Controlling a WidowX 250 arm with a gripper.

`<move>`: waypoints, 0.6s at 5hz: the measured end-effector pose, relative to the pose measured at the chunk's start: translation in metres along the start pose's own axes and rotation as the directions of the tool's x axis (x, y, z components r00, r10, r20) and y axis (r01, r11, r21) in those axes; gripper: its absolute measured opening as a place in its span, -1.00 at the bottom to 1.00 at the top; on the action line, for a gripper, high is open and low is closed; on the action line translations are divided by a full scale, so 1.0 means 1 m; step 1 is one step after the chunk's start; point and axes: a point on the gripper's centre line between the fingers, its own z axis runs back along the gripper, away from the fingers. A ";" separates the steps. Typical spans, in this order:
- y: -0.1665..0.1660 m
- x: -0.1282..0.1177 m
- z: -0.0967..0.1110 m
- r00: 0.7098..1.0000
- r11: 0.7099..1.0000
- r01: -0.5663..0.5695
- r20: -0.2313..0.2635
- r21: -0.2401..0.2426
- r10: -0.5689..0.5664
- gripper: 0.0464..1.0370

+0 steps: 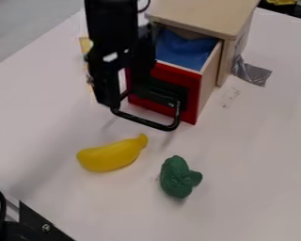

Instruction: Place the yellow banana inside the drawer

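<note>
- Banana (112, 154) is out on the table (253, 155), in front of the drawer (178, 77) and not in it. Lying on its side, fat end at L of my view, stem end up & R, near the handle (146, 122).
- My arm (109, 28) comes in from the top edge, L of ctr. End effector (106, 94) hangs by the L part of the drawer front, above the banana in my view. Can't tell if it's open or closed — black on black w/ the handle there. Also can't tell if it's touching the handle.
- Drawer's pulled partway out of the wooden cabinet (203, 14); red front, pale wood side. Blue cloth (184, 47) inside.
- Handle's a black loop, sticks out low from the red front, toward me.
- Green toy (178, 178), lumpy, sits R of the banana & a bit nearer me, the two apart.
- Grey tape (252, 73) on the table just beside the cabinet, R side. Faint marks (230, 96) on the table btwn tape & drawer.
- Bottom L corner: black hardware (43, 223) w/ a screw, plus a black cable (2, 202).
- Top R corner — bit of a yellow thing (281, 2), cut off by the edge.
</note>
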 end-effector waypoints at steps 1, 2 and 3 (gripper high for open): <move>-0.001 -0.004 -0.027 1.000 0.999 -0.004 0.011 0.053 0.003 0.93; -0.002 -0.002 -0.042 0.999 0.997 -0.027 0.031 0.069 0.025 0.93; -0.002 0.001 -0.053 0.999 0.996 -0.035 0.041 0.082 0.031 0.93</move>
